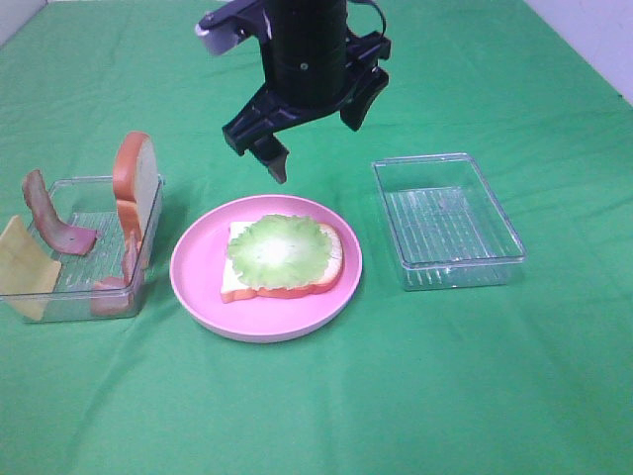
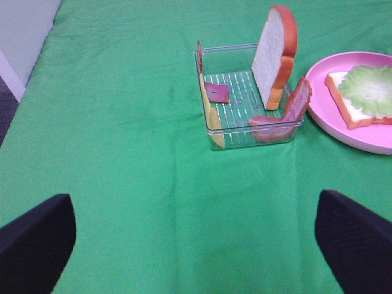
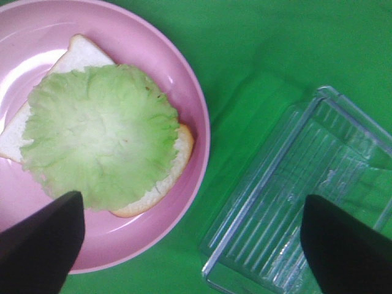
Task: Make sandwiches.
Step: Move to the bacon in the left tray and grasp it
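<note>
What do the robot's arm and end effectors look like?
Right end effector: glossy black cylinder, two angular black fingers tapering to points, black cable above, pale grey part beside it. Left end effector: only two matte black fingertips show.

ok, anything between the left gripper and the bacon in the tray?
Nothing visible does. Only bare green cloth lies between the open left gripper and the clear tray; one bacon strip leans up in its corner by the plate, beside the upright bread slice.
</note>
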